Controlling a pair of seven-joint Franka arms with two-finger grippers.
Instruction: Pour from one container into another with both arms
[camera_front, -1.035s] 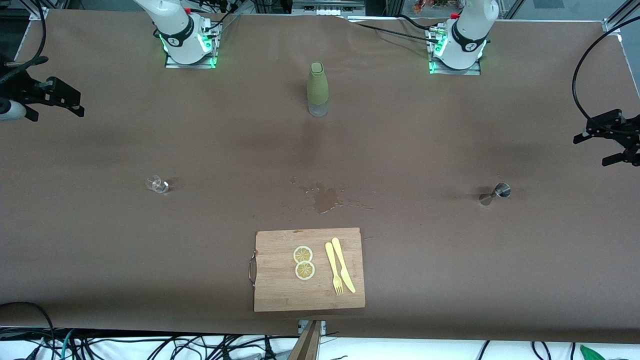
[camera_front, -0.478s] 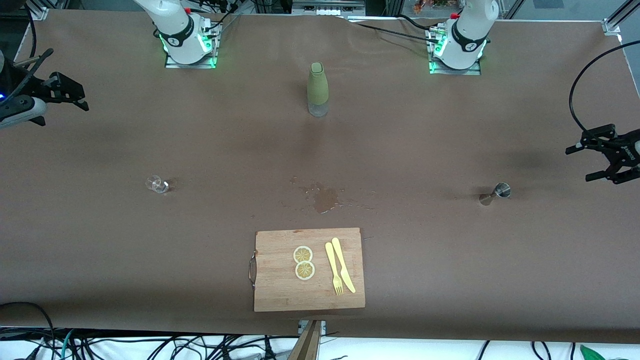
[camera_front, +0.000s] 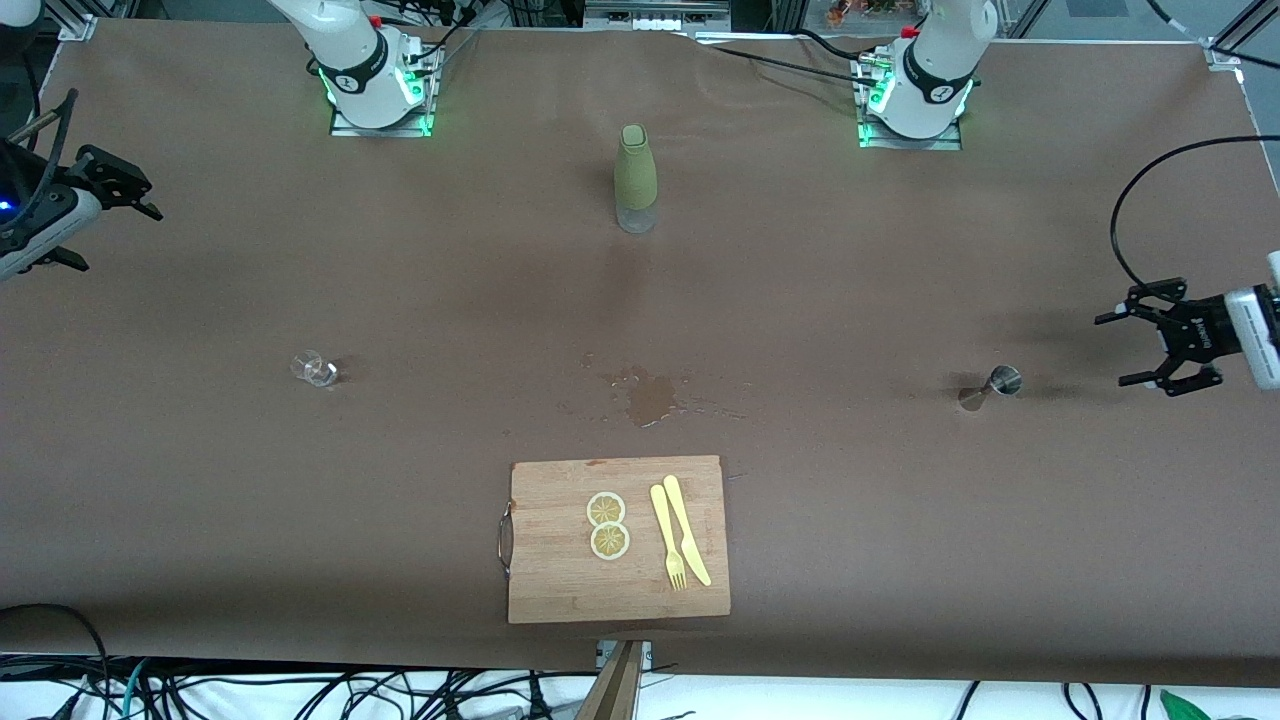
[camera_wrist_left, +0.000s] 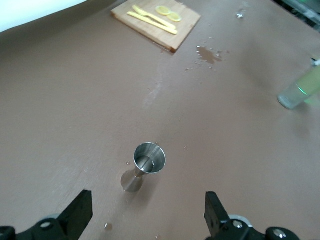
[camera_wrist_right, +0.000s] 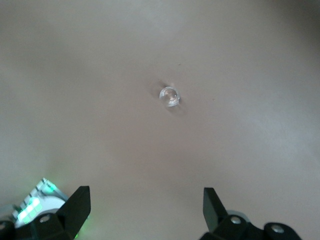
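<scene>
Two grippers: we have both in the air, both empty, nothing lifted yet.
Left gripper (camera_front: 1150, 350): we hold it over the table's edge at the left arm's end, close to the steel jigger (camera_front: 992, 386); its fingers (camera_wrist_left: 75, 215) stand wide apart, and in the left wrist view the jigger sits between them but well ahead, not touched.
Right gripper (camera_front: 105, 195): we keep it over the table's edge at the right arm's end, well apart from the small clear glass (camera_front: 313, 368); the right wrist view shows its fingers (camera_wrist_right: 75, 202) spread wide with the glass (camera_wrist_right: 169, 95) far ahead of them.
Jigger: upright on the brown table (camera_front: 900, 520), toward the left arm's end, open cup facing up — whether it holds liquid we cannot tell.
Glass: standing on the table toward the right arm's end; contents too faint to judge.
Green bottle (camera_front: 636, 178): upright midway between the two bases, untouched.
Wet patch (camera_front: 648, 395): a spill on the cloth just farther from the front camera than the cutting board (camera_front: 560, 590).
Board: carries two lemon slices (camera_front: 607, 525), a yellow fork (camera_front: 667, 536) and a yellow knife (camera_front: 687, 529).
Progress: we judge the task barely begun — no container is grasped.
Left to do: close on the jigger and the glass, bring them together, tip one into the other.
</scene>
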